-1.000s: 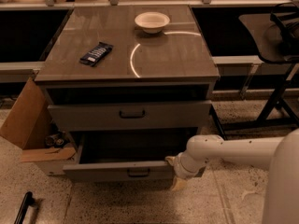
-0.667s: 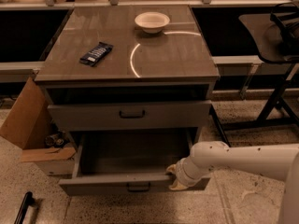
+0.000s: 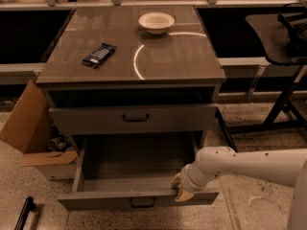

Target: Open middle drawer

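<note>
We see the middle drawer [image 3: 105,200] standing pulled well out from the grey cabinet, its inside bare and its small dark handle [image 3: 142,202] at the centre of the front. The claw [image 3: 182,189] sits at the top edge of that front, just right of the handle, on the end of the pale arm [image 3: 249,166] reaching in from the right. We cannot tell whether the claw is wide or narrow. Above, another drawer [image 3: 86,120] is closed. On the surface [image 3: 177,56] a white bowl [image 3: 156,22] sits near the back and a dark packet [image 3: 99,55] lies to the left, well apart. A cardboard box [image 3: 26,123] leans beside the cabinet's left side.
</note>
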